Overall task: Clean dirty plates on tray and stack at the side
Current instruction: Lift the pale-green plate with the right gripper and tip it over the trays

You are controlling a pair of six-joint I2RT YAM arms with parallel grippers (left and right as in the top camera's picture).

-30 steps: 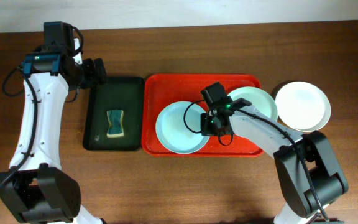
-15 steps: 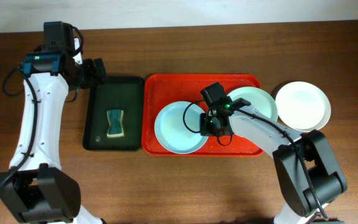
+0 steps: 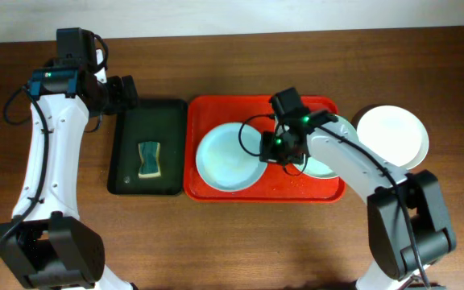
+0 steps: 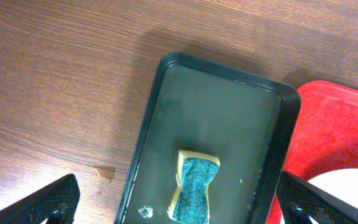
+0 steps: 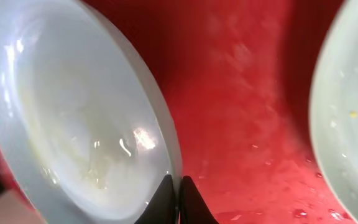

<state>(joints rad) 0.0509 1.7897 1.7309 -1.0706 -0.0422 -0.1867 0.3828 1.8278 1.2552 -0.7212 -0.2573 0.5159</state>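
A pale blue plate (image 3: 228, 158) with yellowish smears is held raised over the left half of the red tray (image 3: 216, 105). My right gripper (image 3: 271, 150) is shut on its right rim. In the right wrist view the closed fingertips (image 5: 179, 190) pinch that rim, with the plate (image 5: 73, 124) tilted over the wet red tray (image 5: 241, 112). The mint green plate (image 3: 346, 134) lies at the tray's right end, partly under my right arm; its edge (image 5: 353, 124) shows a small yellow speck. A white plate (image 3: 391, 137) rests on the table to the right of the tray. My left gripper (image 3: 127, 91) is open and empty.
A dark green-black tray (image 3: 127, 145) left of the red tray holds a yellow and teal sponge (image 3: 149, 159). In the left wrist view the sponge (image 4: 194, 186) lies low in the dark tray (image 4: 216, 106), between my open left fingers (image 4: 42, 202). A small stain marks the wood beside it.
My right gripper has closed fully on the blue plate's rim and moved toward the far side; the plate has shifted slightly left and up. The left arm has not moved.
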